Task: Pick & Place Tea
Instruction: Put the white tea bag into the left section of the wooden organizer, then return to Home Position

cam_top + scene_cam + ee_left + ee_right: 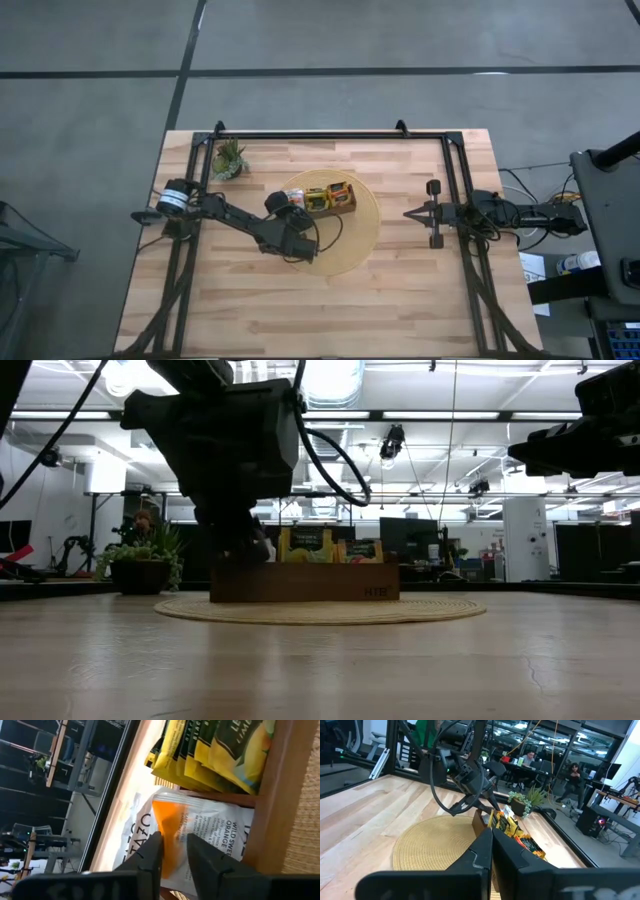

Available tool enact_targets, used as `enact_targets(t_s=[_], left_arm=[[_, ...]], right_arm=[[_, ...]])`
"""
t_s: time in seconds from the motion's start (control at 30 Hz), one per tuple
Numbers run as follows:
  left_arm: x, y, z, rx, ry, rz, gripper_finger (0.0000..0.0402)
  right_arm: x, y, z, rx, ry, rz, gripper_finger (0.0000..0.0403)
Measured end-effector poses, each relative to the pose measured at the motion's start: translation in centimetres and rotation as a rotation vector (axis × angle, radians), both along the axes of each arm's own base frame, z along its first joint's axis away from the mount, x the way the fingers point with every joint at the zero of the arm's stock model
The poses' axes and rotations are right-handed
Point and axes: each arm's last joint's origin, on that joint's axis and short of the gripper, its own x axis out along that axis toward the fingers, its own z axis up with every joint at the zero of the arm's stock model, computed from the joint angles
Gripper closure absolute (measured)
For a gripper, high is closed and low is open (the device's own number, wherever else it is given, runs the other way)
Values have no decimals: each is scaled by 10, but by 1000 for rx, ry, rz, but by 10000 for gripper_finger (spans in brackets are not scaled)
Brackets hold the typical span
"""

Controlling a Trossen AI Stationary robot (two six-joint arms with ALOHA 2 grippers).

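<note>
A brown wooden tray (pixel 352 207) stands on a round woven mat (pixel 350 245) in the middle of the table. Yellow-and-dark tea sachets (pixel 220 745) stand on edge in one compartment, and orange ones (pixel 341 190) in another. A white-and-orange tea sachet (pixel 220 827) lies in the compartment at the tray's left end. My left gripper (pixel 173 842) slants down over it, open by a narrow gap through which the sachet's orange patch shows. My right gripper (pixel 492 845) waits shut at the table's right side (pixel 412 212), far from the tray. My left gripper has its fingertips (pixel 152 845) right at the printed face of the white-and-orange sachet (pixel 172 822), coming slantwise from above and from the table's left. Whether they touch it I cannot tell. The sachet lies against the tray's divider (pixel 220 797).
A small green potted plant (pixel 229 160) stands at the far left of the table. A black frame (pixel 330 135) runs along the far edge and both sides. Bare wood lies in front of the mat (pixel 320 310).
</note>
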Motion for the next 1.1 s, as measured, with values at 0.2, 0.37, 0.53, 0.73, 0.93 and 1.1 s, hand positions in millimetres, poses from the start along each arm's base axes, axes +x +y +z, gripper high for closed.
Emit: enact_targets(t_s=[0.2, 0.37, 0.53, 0.73, 0.93, 1.1], left_arm=[[0, 0, 0, 0, 18, -10, 268], [5, -4, 10, 5, 20, -31, 245], [9, -20, 30, 71, 16, -76, 243], [2, -32, 49, 132, -41, -104, 251], [-14, -29, 68, 109, -46, -83, 312], [-34, -23, 87, 75, -108, -59, 392]], right_arm=[[0, 0, 0, 0, 0, 0, 394], [0, 0, 0, 0, 0, 0, 394], [0, 0, 0, 0, 0, 0, 394], [0, 0, 0, 0, 0, 0, 394], [0, 0, 0, 0, 0, 0, 394], [0, 0, 0, 0, -1, 0, 394]])
